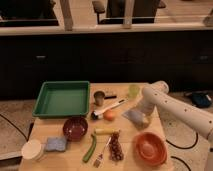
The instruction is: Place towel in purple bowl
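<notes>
The towel (133, 117), a pale grey-blue cloth, lies on the wooden table (60, 160) right of centre. My gripper (143, 120) is at the end of the white arm that comes in from the right. It is down at the towel's right edge, touching or just over it. The purple bowl (75, 128) is dark maroon-purple, stands upright at the left centre of the table and looks empty. It is well to the left of the gripper and the towel.
A green tray (62, 98) sits at the back left. A metal cup (99, 97), a brush (113, 105) and an orange fruit (109, 115) lie between the bowl and the towel, and a green cup stands behind the towel. An orange bowl (150, 148), a banana (106, 131), grapes (116, 147), a sponge (56, 144) and a white lid (32, 149) are at the front.
</notes>
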You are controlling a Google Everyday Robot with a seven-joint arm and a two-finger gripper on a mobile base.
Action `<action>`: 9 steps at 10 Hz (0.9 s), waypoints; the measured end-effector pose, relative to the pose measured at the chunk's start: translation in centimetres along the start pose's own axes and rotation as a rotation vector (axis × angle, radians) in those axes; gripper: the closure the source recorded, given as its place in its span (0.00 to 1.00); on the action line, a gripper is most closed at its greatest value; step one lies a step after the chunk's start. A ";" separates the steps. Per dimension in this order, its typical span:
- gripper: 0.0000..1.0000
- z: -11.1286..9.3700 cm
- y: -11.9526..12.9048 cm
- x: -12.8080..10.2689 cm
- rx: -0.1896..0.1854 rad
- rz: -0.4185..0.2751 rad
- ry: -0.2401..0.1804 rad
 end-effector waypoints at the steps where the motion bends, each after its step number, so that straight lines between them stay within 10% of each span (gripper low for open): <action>1: 0.20 0.1 -0.5 0.0 0.002 0.002 0.000; 5: 0.24 0.8 -1.3 0.5 0.000 0.023 -0.001; 9: 0.63 1.1 -1.6 0.7 -0.007 0.033 -0.003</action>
